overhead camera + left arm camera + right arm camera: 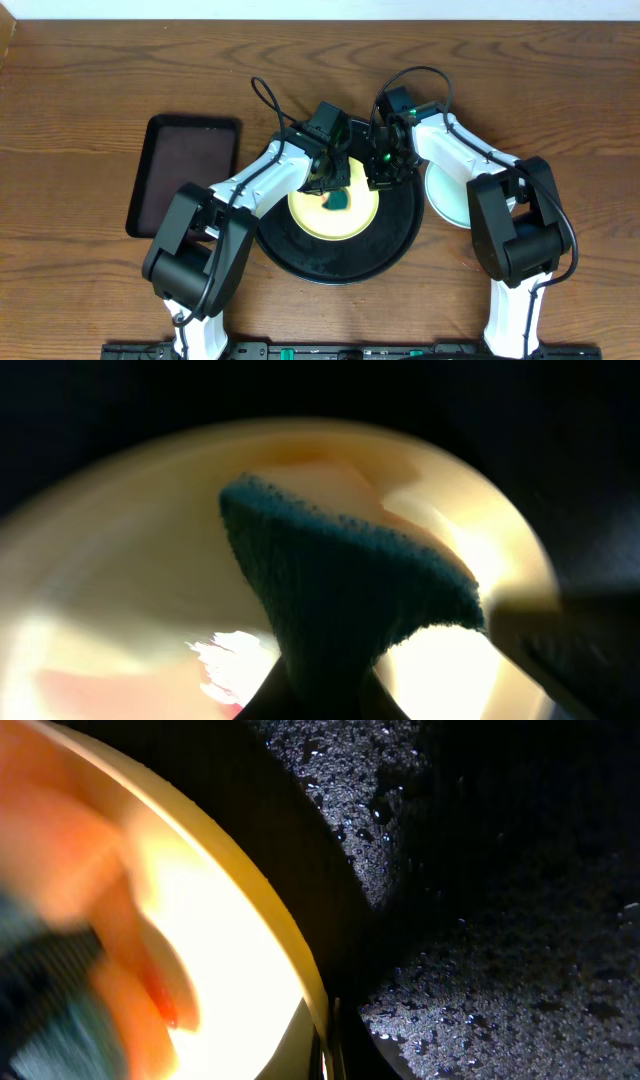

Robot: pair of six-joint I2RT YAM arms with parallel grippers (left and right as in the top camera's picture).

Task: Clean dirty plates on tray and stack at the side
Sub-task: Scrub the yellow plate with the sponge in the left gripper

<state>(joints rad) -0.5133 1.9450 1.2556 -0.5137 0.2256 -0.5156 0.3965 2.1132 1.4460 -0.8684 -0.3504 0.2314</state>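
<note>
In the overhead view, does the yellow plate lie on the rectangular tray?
No, the yellow plate sits on the round black tray.

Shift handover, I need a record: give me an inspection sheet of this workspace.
Surface: brown wooden table.
Job's things: yellow plate on the round black tray; mint-blue plate on the table beside it, partly under the right arm.
Clutter: dark rectangular tray at left.
Grippers: left pincer shut on teal cloth atop the yellow plate; right pincer at that plate's rim, grip unclear.
Cables: black loops above both arms.
Surroundings: pale strip beyond the far edge.
</note>
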